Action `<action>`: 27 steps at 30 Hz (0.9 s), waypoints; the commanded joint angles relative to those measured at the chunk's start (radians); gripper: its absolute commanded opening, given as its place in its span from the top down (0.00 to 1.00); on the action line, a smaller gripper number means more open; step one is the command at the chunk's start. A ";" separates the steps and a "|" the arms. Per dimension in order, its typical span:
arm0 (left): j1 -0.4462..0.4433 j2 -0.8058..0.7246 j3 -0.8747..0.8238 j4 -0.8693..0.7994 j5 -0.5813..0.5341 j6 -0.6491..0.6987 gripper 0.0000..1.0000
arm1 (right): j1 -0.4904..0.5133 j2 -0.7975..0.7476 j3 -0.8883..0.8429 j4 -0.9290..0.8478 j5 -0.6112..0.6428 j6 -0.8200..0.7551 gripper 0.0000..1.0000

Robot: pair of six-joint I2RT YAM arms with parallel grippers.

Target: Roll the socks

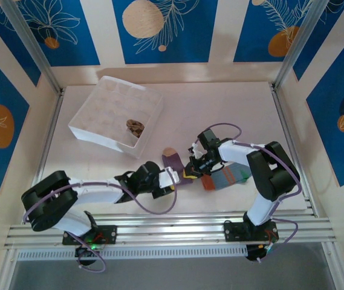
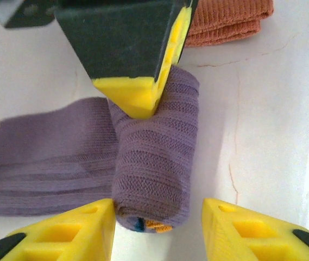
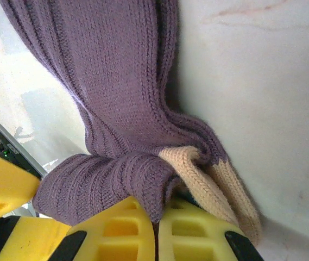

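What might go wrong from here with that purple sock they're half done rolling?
The left gripper stands open around the rolled part of the purple sock, so the roll may spring loose. The right gripper pinches just a small fold of it, which might slip out. The blue-grey sock lies close by and could get dragged along.

Your top camera looks down from above and behind the arm bases (image 1: 93, 234), taking in the whole worktop (image 1: 232, 103). Both wrist cameras hover close above it, facing each other across the purple sock (image 1: 175, 164), near 6 o'clock of the overhead centre.
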 commanded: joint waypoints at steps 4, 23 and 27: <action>-0.099 0.035 0.024 0.093 -0.246 0.183 0.55 | 0.013 0.055 -0.012 -0.077 0.108 0.013 1.00; -0.184 0.321 0.161 0.068 -0.335 0.264 0.88 | 0.004 0.053 -0.021 -0.088 0.078 0.011 0.98; -0.182 0.314 0.170 0.014 -0.293 0.207 1.00 | -0.006 0.022 -0.036 -0.075 0.073 -0.003 0.78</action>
